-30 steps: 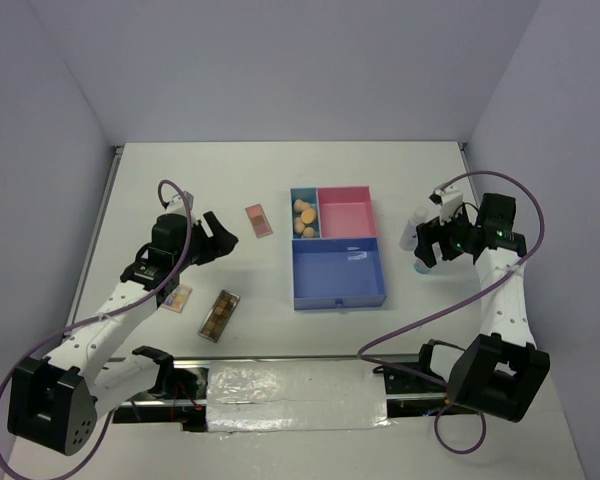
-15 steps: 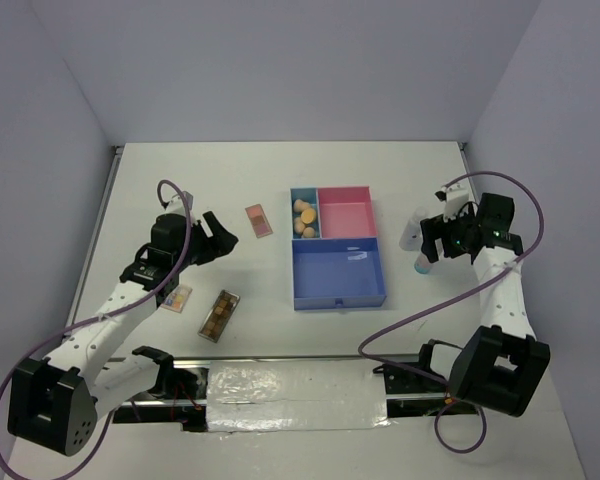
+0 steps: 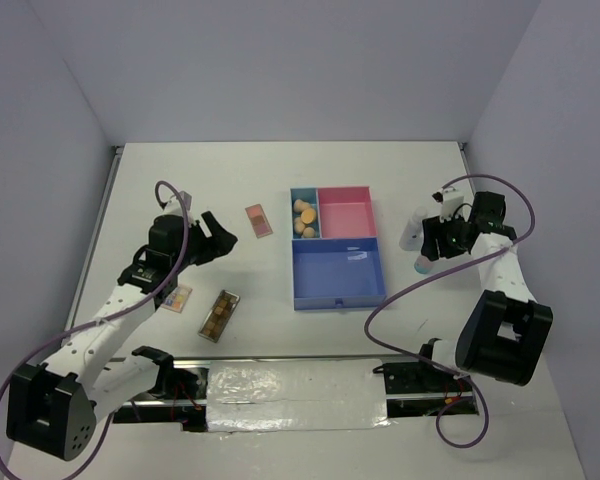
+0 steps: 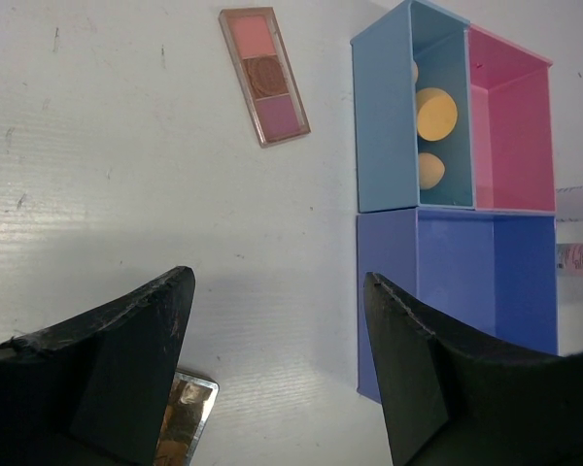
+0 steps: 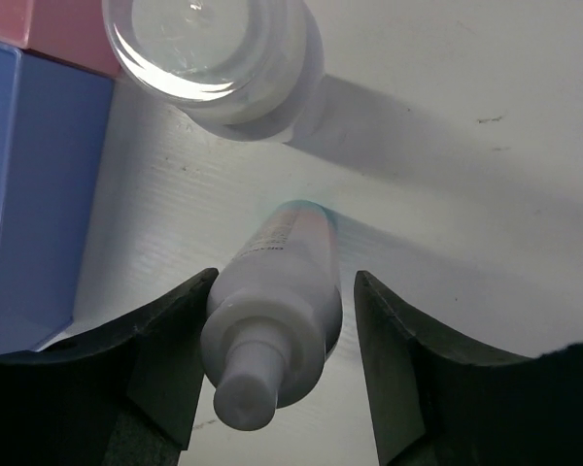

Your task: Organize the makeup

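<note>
My right gripper (image 5: 284, 282) is open, its jaws on either side of the upright white-teal-pink gradient bottle (image 5: 277, 320), right of the tray (image 3: 295, 270); in the top view the gripper (image 3: 427, 246) stands over the bottle (image 3: 420, 264). My left gripper (image 3: 225, 238) is open and empty above the table, left of the tray (image 4: 384, 146). The pink palette (image 4: 264, 75) lies flat ahead of it (image 3: 259, 221). The brown palette (image 3: 220, 315) and the multicolour palette (image 3: 177, 298) lie near the front left. Beige sponges (image 3: 303, 217) sit in the teal compartment. The blue compartment is empty.
A white container with a clear cap (image 5: 214, 58) stands just beyond the gradient bottle, next to the tray's pink compartment (image 3: 347, 215). The tray wall (image 5: 29, 194) is close on the right gripper's left side. Grey walls close in both sides.
My right gripper has shifted slightly toward the far side and stays around the gradient bottle, which has not moved. The left arm has barely moved.
</note>
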`<state>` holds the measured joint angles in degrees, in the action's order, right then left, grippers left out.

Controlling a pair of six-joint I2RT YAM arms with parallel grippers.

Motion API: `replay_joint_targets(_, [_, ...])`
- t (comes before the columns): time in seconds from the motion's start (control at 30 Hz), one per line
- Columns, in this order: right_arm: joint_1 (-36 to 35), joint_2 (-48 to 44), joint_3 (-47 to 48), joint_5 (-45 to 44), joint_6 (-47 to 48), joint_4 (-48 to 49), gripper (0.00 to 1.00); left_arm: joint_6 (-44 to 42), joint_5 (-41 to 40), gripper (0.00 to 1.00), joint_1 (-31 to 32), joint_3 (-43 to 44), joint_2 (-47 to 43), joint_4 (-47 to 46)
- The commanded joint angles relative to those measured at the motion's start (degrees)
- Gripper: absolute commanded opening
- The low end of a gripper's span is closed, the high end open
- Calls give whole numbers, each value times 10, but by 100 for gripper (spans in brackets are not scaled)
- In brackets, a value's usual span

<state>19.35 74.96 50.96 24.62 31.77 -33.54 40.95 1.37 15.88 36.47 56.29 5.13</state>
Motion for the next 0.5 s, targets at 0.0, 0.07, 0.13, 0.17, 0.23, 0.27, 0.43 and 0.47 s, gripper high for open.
replay_joint_targets(0.0, [-3, -5, -2, 6, 0, 21, 64, 8, 0, 82, -3, -4, -15, -7])
replay_joint_targets(0.07, [-3, -7, -7, 6, 4, 20, 59, 10, -1, 82, -3, -6, -17, -6])
replay_joint_targets(0.13, [-4, -15, -11, 3, 7, 22, 53, 11, 0, 82, -3, -7, -18, -9])
replay_joint_targets(0.17, [-3, -17, -16, 3, 9, 25, 47, 11, 0, 82, -3, -7, -18, -9])
replay_joint_targets(0.23, [-3, -25, -17, 3, 12, 23, 40, 10, 0, 83, -3, -6, -17, -8])
replay_joint_targets(0.27, [-3, -28, -17, 4, 13, 17, 32, 9, 0, 82, -3, -3, -17, -7])
replay_joint_targets(0.43, [-2, -66, -3, 14, 48, -27, 20, 4, -6, 82, -3, 2, -22, 5])
replay_joint_targets(0.47, [-3, -75, -2, 23, 58, -48, 19, 4, -7, 82, -3, 1, -24, 6])
